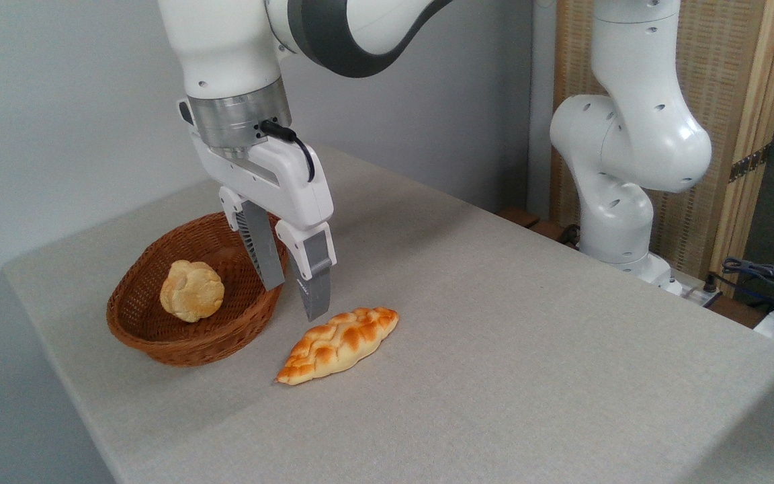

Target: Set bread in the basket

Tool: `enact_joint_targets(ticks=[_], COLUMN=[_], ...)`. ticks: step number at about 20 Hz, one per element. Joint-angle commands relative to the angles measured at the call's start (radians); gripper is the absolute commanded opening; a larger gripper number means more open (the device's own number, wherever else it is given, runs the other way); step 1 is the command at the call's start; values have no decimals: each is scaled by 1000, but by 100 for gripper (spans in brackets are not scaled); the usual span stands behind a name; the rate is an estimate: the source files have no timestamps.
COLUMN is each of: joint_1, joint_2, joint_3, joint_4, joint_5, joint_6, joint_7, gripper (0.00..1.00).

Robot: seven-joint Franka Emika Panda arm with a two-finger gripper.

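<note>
The bread (338, 343), a braided golden-orange loaf with pointed ends, lies flat on the grey table just right of the basket. The basket (145, 329) is reddish-brown wicker, oval and shallow, near the table's left edge. My gripper (295, 297) hangs above the gap between the basket's right rim and the loaf's upper end. It is open, its two grey fingers (315, 286) spread apart with nothing between them. The fingertips are above the table and do not touch the loaf.
A round, lumpy pale-yellow bun (191, 290) sits inside the basket. The arm's white base (619, 222) stands at the table's far right edge, with cables (763, 275) beyond it. A grey wall runs behind the table.
</note>
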Motion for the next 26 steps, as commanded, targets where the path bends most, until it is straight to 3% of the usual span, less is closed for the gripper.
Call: enact_joint_targets(ticks=[1,26], joint_1=[-10,-9], joint_2=[-9,-3], joint_3=[16,16], joint_4=[12,30], joint_5=[-13,-13], joint_6=[-38,-35], joint_7=[11,14], gripper=[100,100])
